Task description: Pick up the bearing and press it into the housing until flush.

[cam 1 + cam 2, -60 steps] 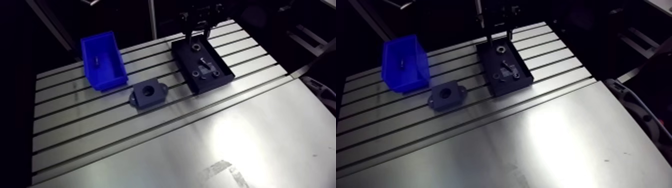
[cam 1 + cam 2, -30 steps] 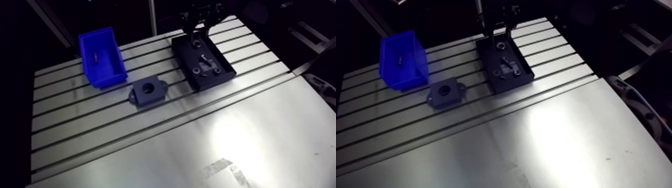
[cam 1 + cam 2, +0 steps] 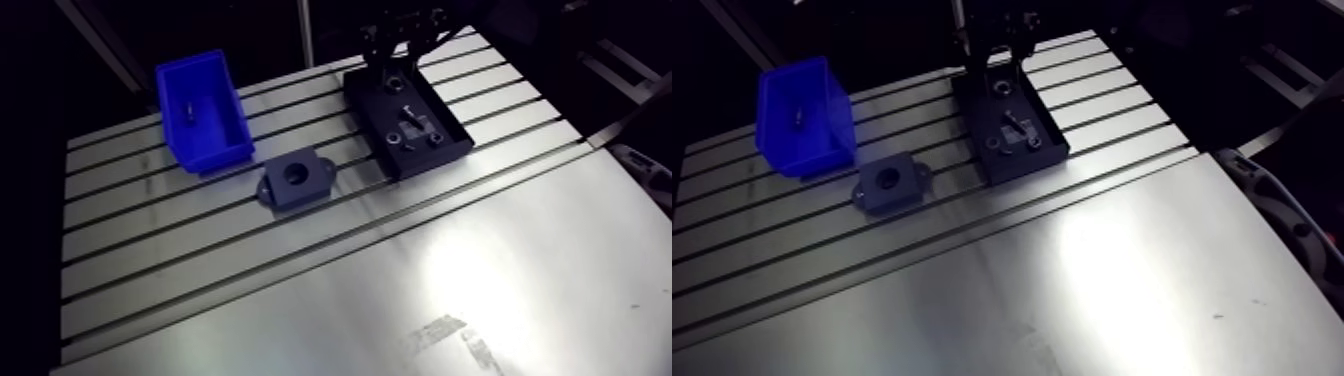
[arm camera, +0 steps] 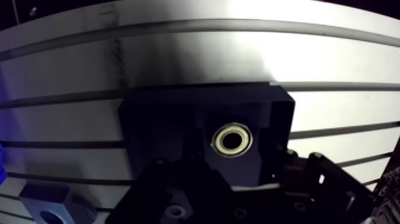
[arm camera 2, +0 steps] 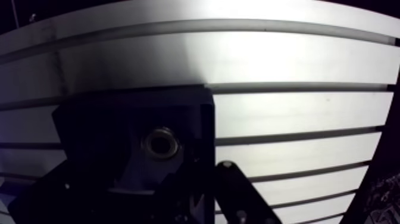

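The gripper (image 4: 241,170) is recorded low over one end of the black tray (image 4: 161,128), with its two fingers (image 4: 172,190) spread apart and nothing pinched between them. The bearing (image 4: 233,140), a pale ring with a dark bore, is found lying flat on the tray floor. It is placed just ahead of the fingertips and in line with the gap between them, and no contact with either finger is seen. Several small parts (image 3: 412,128) are noted in the rest of the tray, behind the gripper; what they are cannot be made out. The housing (image 3: 295,180), a dark block with two ears and a round bore facing upward, is seen standing on the slotted table (image 3: 480,260), well off to one side of the gripper and clear of the tray. In the wrist view only part of it is caught, beside one finger and beyond the tray wall. A blue bin (image 3: 203,115) is located farther out on that same side, past the housing and apart from it, and a small dark item (image 3: 187,108) is seen lying inside it.
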You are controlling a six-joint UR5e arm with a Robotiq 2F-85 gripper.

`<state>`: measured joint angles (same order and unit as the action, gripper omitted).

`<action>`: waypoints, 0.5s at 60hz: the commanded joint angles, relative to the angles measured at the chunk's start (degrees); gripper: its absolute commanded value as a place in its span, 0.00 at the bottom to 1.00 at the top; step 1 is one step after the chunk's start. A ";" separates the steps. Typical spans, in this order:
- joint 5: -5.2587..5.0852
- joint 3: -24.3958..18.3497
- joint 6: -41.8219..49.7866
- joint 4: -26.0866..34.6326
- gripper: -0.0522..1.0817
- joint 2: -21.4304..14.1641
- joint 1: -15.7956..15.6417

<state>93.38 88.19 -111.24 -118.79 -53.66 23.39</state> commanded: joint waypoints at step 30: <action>0.00 0.18 0.01 0.00 0.45 0.46 0.09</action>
<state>93.38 88.36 -111.23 -118.79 -53.38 23.43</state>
